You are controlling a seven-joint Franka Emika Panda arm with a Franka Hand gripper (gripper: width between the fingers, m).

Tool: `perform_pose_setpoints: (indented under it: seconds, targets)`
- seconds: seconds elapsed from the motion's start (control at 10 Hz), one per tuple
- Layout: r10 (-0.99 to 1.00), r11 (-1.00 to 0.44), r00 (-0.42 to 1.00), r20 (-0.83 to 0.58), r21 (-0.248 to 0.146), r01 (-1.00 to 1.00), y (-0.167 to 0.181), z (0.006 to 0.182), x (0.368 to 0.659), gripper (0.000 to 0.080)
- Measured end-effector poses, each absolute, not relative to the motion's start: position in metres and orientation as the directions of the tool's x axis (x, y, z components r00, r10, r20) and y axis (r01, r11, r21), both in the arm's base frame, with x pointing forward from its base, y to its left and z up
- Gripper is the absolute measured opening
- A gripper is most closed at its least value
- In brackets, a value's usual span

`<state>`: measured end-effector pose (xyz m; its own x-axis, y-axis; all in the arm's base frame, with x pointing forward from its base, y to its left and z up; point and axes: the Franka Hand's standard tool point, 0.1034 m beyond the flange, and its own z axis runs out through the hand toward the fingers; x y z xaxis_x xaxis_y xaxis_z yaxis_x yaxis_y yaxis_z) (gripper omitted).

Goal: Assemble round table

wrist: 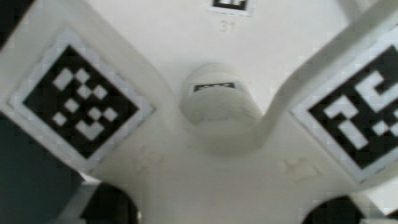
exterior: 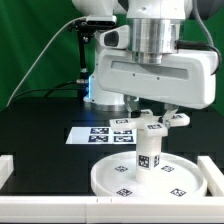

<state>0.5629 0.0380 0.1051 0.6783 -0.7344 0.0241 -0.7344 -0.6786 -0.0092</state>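
The round disc (exterior: 120,180) lies flat on the black table near the front, tags on its face. The short cylindrical leg (exterior: 148,157) stands upright at its centre. My gripper (exterior: 153,114) is straight above the leg and is shut on the cross-shaped foot piece (exterior: 156,124), which is level at the leg's top; I cannot tell if they touch. In the wrist view the foot piece (wrist: 217,110) fills much of the picture, with a tag on each arm. My gripper (wrist: 222,207) shows its dark fingers (wrist: 121,205) on both sides of the piece's stem. The disc and part of the leg show there between the arms.
The marker board (exterior: 98,133) lies flat on the table behind the disc. White raised rails stand at the exterior view's left (exterior: 5,170) and right (exterior: 212,170), and one runs along the front edge (exterior: 60,216). The arm's base (exterior: 100,85) is behind.
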Motion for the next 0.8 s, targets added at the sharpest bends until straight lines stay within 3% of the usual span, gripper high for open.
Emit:
perform_pose_setpoints:
  seconds: [0.4, 0.6, 0.7, 0.8]
  targets:
    - [-0.965, -0.258, 0.26, -0.019, -0.084, -0.963, 0.038, 0.1045, 0.5609, 0.0445]
    - [-0.991, -0.124, 0.127, -0.036, -0.083, -0.989, 0.0384, 0.1048, 0.5607, 0.0445]
    - [-0.991, -0.128, 0.132, -0.036, -0.083, -0.988, 0.0384, 0.1048, 0.5607, 0.0445]
    - [-0.99, -0.135, 0.138, -0.036, -0.082, -0.987, 0.039, 0.1042, 0.5605, 0.0585]
